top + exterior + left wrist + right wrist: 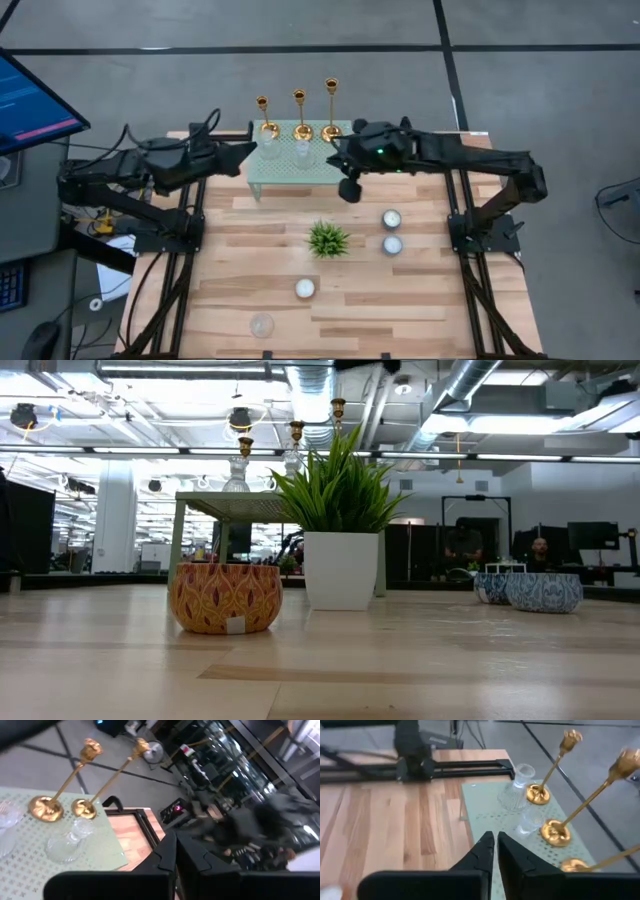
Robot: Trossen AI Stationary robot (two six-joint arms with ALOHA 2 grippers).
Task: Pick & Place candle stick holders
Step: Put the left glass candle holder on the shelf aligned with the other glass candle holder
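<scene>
No legible writing appeared. Three candle stick holders (299,112) stood upright along the far edge of the green stand (262,178). Left gripper (247,150) and right gripper (335,152) hovered beside it, both closed, empty.

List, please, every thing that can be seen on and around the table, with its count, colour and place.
candle stick holders: three, gold, in a row on the far edge of the stand
stand: one, pale green, perforated top, far middle of the table
glass cups: two on the stand, clear, in front of the holders; a third at the near edge
tealight candles: three, white, two right of the plant, one nearer
plant: one, green, table centre
table: one, light wood
monitor: one, far left
left tool: shut, empty, beside the stand
right tool: shut, empty, over the stand
</scene>
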